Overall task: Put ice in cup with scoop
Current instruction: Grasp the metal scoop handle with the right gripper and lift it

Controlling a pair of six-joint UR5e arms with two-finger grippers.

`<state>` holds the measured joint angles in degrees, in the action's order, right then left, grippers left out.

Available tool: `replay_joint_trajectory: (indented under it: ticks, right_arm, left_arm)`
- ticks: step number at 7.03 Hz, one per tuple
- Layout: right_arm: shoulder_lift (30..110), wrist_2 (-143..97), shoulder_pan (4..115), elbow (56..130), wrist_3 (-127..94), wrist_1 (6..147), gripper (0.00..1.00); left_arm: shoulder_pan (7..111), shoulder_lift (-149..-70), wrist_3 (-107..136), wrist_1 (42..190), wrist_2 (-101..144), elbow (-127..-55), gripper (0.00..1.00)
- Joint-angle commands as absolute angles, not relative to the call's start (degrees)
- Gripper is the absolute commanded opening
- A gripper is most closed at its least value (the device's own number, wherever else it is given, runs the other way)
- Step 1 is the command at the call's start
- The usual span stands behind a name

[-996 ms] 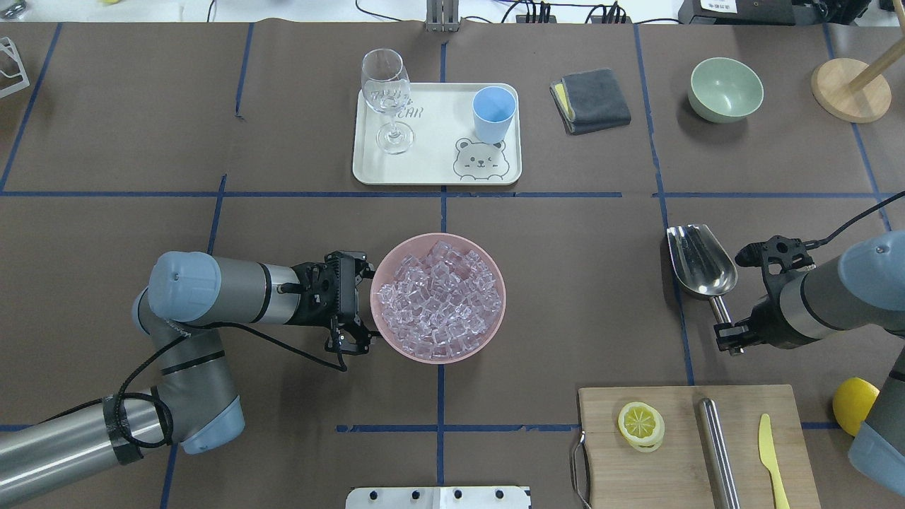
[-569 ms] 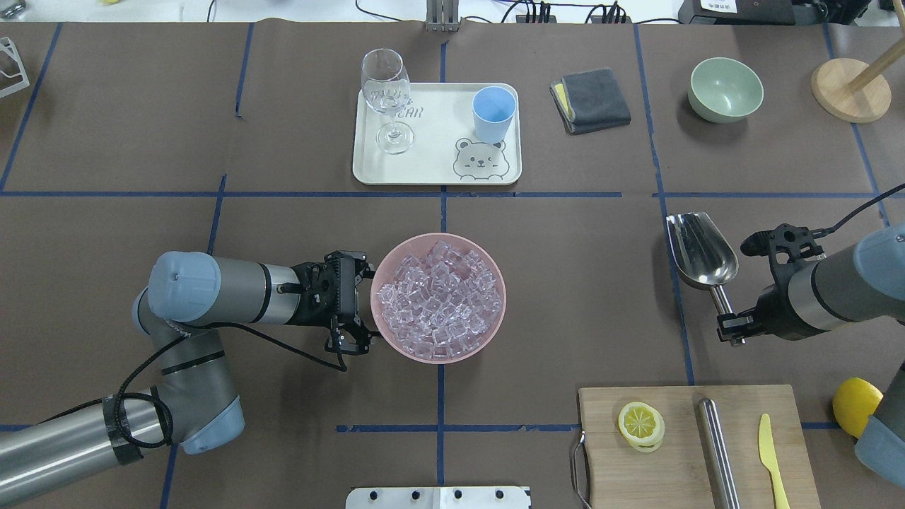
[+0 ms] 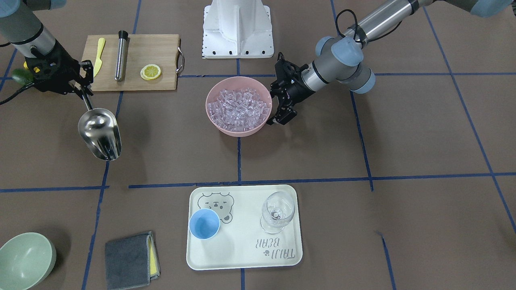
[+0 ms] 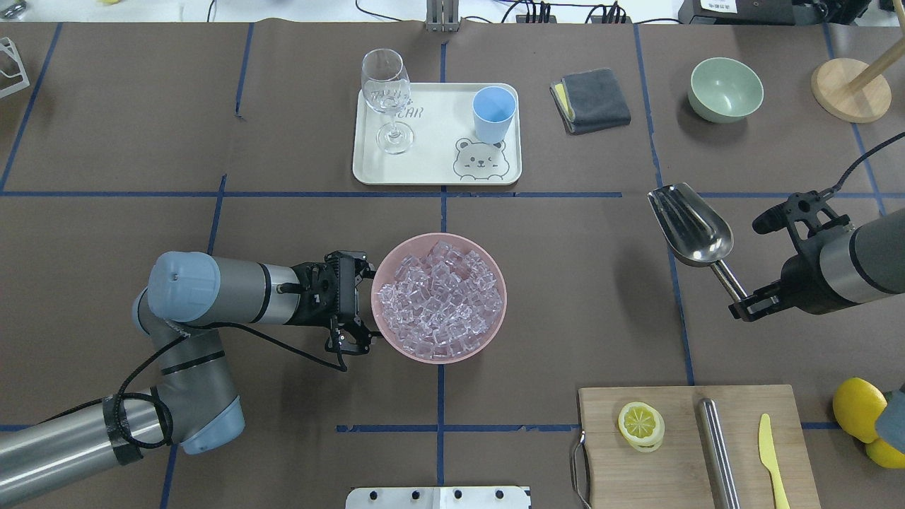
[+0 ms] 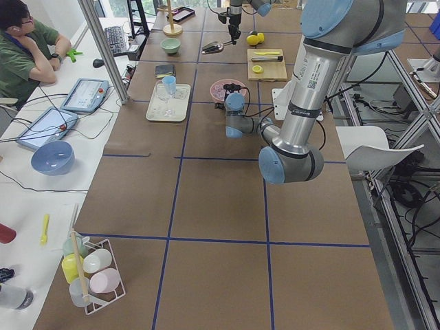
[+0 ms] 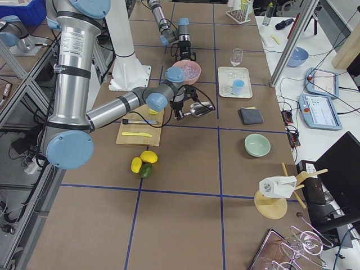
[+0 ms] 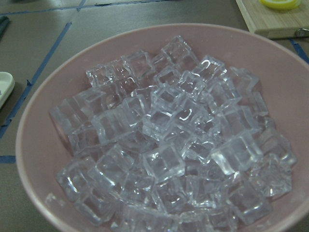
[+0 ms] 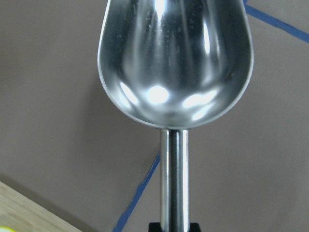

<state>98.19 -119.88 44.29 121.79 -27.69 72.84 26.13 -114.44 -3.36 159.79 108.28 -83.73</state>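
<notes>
1. The cream tray (image 4: 431,152) lies mid-bench, toward the far edge.
2. The pink bowl (image 4: 424,353) sits at the bench's centre.
3. I hold the scoop (image 4: 691,226) above the bench's right side, with my right gripper (image 4: 740,306) clamped on its handle end.
4. My left gripper (image 4: 358,307) is just beside the bowl's left rim, fingers spread.
5. The cup (image 4: 493,113) stands in the tray's far right corner.
6. The ice (image 4: 438,297) fills the bowl.
</notes>
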Motion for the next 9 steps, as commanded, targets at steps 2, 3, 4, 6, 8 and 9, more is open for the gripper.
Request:
replay_joint_trajectory:
  ticks: [2,3,4,6,8,9]
  right_arm:
    - [93.6,-120.0,44.6,123.1,-20.1,75.8,0.0]
    - [92.3,-120.1,45.1,123.2,-20.1,76.3,0.0]
    - [91.6,-119.8,45.6,123.6,-20.2,81.2,0.0]
    - [85.7,-120.1,45.1,126.1,-19.0,91.7,0.0]
    - [70.1,-119.6,43.1,127.9,-12.7,114.9,0.0]
    - [60.7,-118.7,40.5,128.1,-12.7,129.1,0.0]
  left_arm:
    - [26.2,-114.4,-3.4,159.9,108.3,-83.8,1.0]
    - [26.1,-114.5,-3.5,159.9,108.3,-83.8,1.0]
    - [26.1,-114.5,-3.4,159.9,108.3,-83.8,1.0]
    - [26.1,-114.5,-3.4,159.9,108.3,-83.8,1.0]
    - [26.1,-114.5,-3.4,159.9,108.3,-83.8,1.0]
    - [26.1,-114.5,-3.3,159.9,108.3,-83.9,1.0]
